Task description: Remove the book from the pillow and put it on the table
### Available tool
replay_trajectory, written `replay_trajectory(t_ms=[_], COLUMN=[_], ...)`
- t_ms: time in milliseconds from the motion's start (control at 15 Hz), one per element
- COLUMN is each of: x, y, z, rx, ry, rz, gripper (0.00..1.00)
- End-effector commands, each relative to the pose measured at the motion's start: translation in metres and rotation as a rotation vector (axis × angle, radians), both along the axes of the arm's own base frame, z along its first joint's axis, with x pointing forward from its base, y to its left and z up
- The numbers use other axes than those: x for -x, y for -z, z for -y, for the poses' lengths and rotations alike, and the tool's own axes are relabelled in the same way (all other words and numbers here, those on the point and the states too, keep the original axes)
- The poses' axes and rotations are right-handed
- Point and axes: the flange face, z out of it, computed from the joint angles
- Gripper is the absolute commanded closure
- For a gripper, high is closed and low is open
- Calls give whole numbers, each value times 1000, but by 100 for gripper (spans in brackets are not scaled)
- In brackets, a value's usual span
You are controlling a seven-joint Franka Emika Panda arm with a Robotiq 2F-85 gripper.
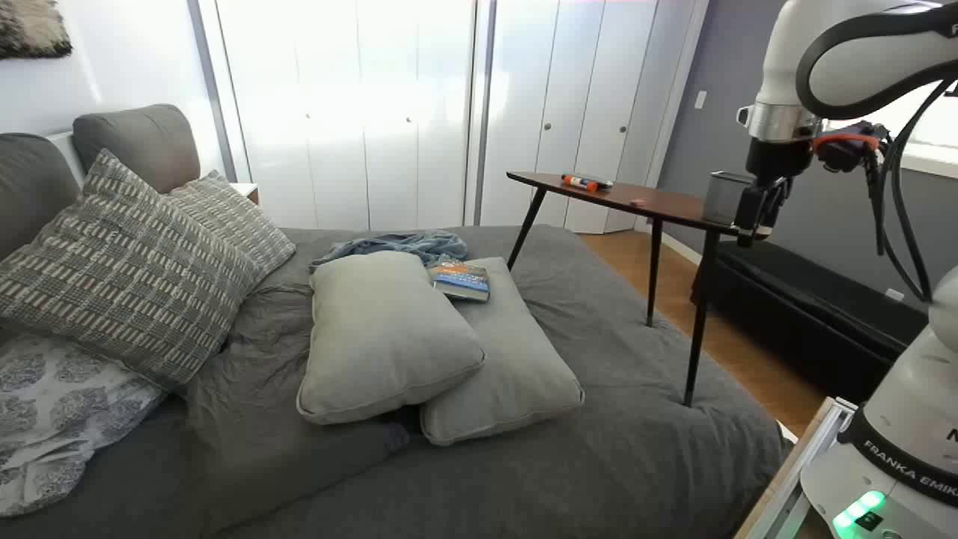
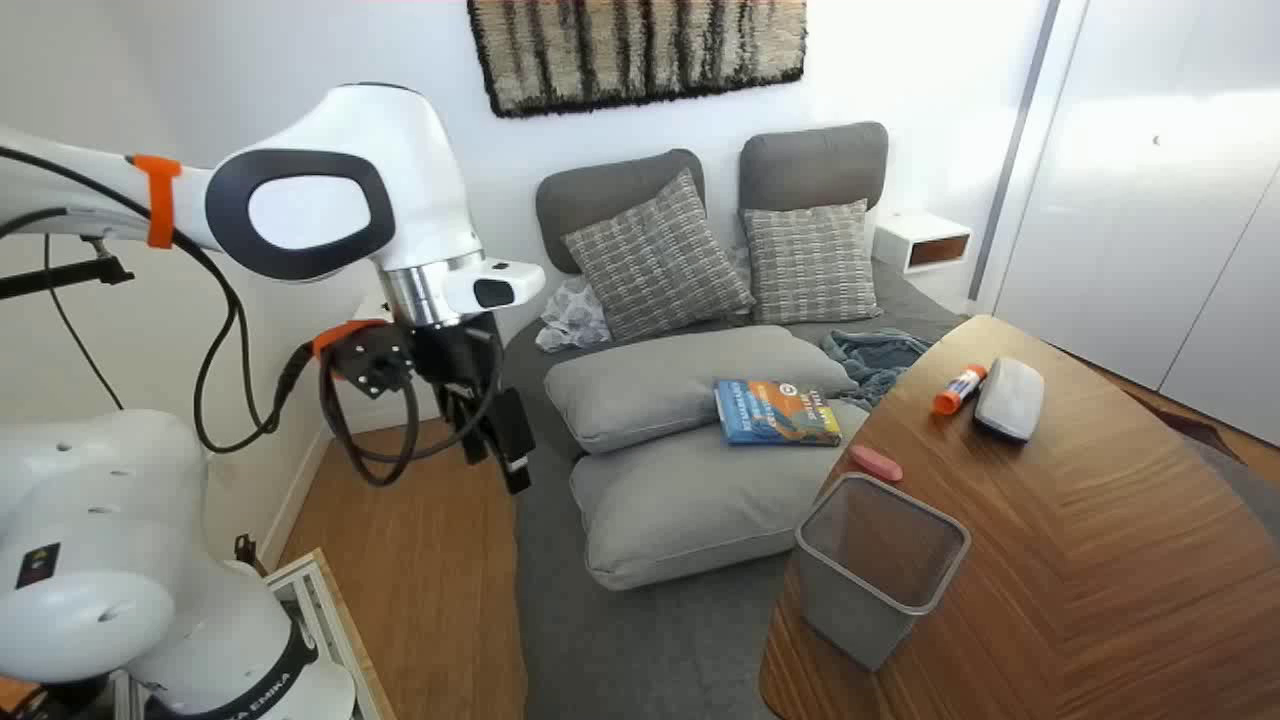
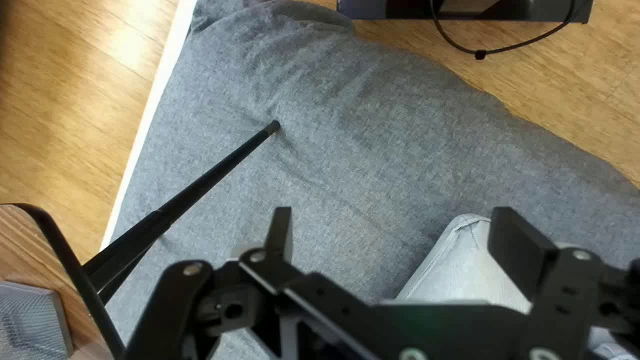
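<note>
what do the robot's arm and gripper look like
The arm is white and rounded, with a black oval outline, a silvery collar, orange bands and black cables. A black band at its base reads FRANKA EMIKA, near green lights. The gripper is black, with two blocky fingers.

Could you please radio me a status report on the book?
Jaws open, nothing held. Book on the lower pillow. Bin on the table might crowd placement.
</note>
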Motion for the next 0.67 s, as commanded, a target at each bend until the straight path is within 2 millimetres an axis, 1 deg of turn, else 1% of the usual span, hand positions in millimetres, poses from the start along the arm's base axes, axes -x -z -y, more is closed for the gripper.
replay_trajectory(t_ms=[0, 133, 467, 600], x=[1, 2, 2, -7], y=[2, 7, 8, 3], z=[0, -1, -1, 10], rx=[-1, -4, -4, -21], ry=[0, 0, 0, 19], rz=[-8, -19, -22, 55], gripper=[0, 0, 0, 0])
